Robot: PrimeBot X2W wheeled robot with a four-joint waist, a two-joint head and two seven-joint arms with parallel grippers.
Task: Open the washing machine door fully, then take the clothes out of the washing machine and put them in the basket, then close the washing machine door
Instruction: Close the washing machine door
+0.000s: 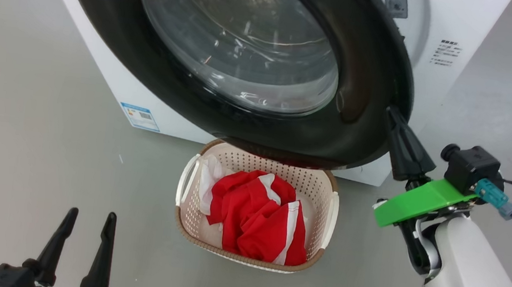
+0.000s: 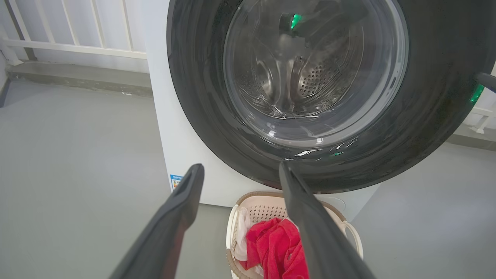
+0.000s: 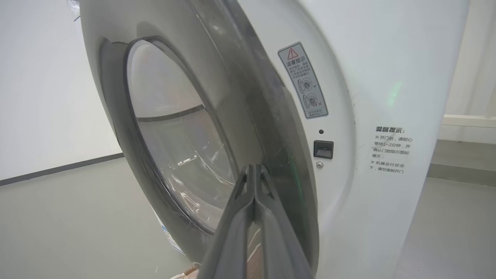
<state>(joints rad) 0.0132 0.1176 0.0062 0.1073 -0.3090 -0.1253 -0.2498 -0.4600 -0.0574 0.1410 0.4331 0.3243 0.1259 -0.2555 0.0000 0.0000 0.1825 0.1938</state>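
The washing machine door (image 1: 247,43) stands ajar from the white washing machine (image 1: 120,79), its glossy black rim hanging over the basket (image 1: 332,208) on the floor. Red and white clothes (image 1: 258,215) lie bunched in the basket. My right gripper (image 1: 391,112) is shut, empty, its tips against the door's right edge; in the right wrist view the gripper (image 3: 254,167) points at the rim of the door (image 3: 174,128). My left gripper (image 1: 92,214) is open and empty at the lower left, well short of the basket. In the left wrist view the gripper (image 2: 240,166) faces the door (image 2: 317,77), with the clothes (image 2: 275,244) below.
Grey floor (image 1: 23,138) spreads around the machine and basket. The latch socket (image 3: 323,149) and a warning sticker (image 3: 304,81) sit on the machine's front, right of the door's edge. A white railing (image 2: 77,46) and a low step run behind, on the left.
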